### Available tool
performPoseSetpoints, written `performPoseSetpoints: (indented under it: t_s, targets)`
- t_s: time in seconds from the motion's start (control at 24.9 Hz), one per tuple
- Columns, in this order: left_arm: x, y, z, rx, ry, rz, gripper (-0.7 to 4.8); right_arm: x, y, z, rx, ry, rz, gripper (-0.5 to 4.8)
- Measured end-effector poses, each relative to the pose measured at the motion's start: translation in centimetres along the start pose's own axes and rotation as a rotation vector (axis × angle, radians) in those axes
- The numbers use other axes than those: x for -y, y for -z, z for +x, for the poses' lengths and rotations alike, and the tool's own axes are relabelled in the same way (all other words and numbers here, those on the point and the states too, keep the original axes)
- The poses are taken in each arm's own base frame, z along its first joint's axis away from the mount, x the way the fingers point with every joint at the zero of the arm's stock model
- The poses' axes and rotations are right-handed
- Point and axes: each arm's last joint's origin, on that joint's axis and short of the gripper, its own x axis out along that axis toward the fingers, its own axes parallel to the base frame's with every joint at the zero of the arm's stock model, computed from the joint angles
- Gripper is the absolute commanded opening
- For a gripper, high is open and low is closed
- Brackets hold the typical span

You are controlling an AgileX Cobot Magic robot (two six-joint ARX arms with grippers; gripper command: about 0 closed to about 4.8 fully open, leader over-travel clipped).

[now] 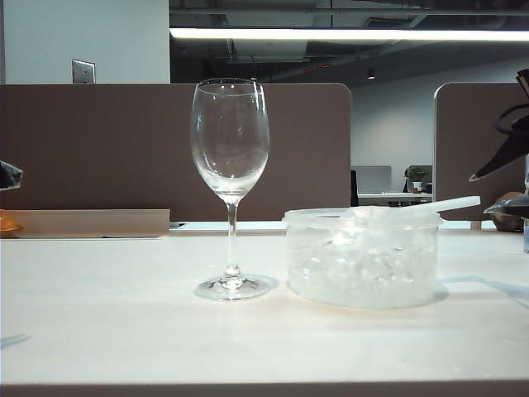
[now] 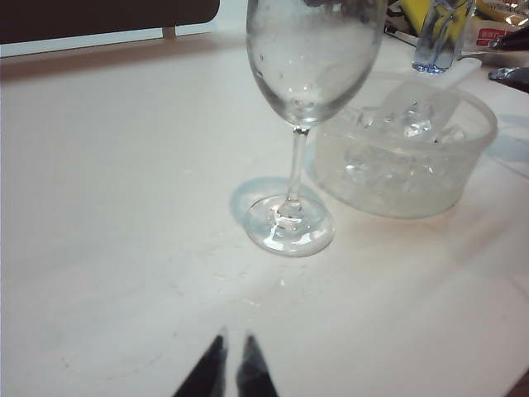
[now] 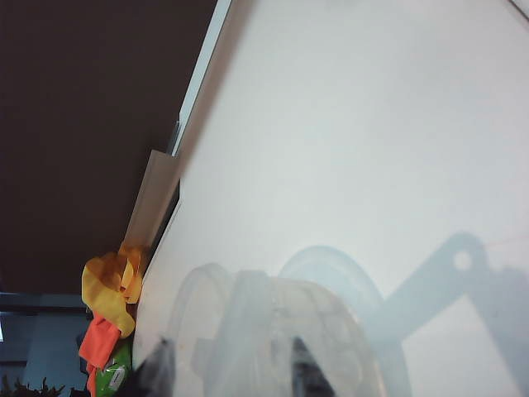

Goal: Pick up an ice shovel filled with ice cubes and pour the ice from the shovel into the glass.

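- Exterior view: the glass [image 1: 230, 157] stands upright and empty mid-table, with the tub [image 1: 362, 258] just beside it on the right. The shovel [image 1: 421, 208] lies across the tub's rim, blade among the ice [image 1: 355, 269], handle slanting up and out to the right. At the right edge a dark shape shows, likely the right arm, so I judge that arm far nearer the handle; its gripper itself isn't clear here.
- Left wrist view: the left gripper [image 2: 230, 364] hangs low over bare table [image 2: 107, 207], fingertips drawn nearly together on nothing. Glass foot and tub sit well beyond it, with the shovel's handle [image 2: 446, 83] pointing off the tub's far side, away from this claw.
- Right wrist view: the right gripper [image 3: 231, 364] looks down on the tub, two dark fingertips apart and holding nothing, a pale strip, probably the handle, running between them. Reaching that handle along its length looks like the coming move.
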Motion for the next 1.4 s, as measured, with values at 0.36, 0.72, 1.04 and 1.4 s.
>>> performPoseSetpoints:
  t_s: [0.36, 0.72, 1.04, 1.4]
  targets:
    - [0.00, 0.00, 0.00, 0.000, 0.000, 0.000, 0.29, -0.11, -0.20, 0.00, 0.046, 0.004, -0.008, 1.81]
    - [0.00, 0.00, 0.00, 0.000, 0.000, 0.000, 0.29, -0.09, -0.25, 0.00, 0.063, 0.012, -0.008, 1.81]
    - [0.00, 0.00, 0.00, 0.000, 0.000, 0.000, 0.29, -0.06, -0.23, 0.00, 0.062, 0.015, -0.008, 1.81]
    - [0.00, 0.00, 0.00, 0.000, 0.000, 0.000, 0.29, 0.66, -0.07, 0.42, 0.046, 0.044, 0.002, 1.81]
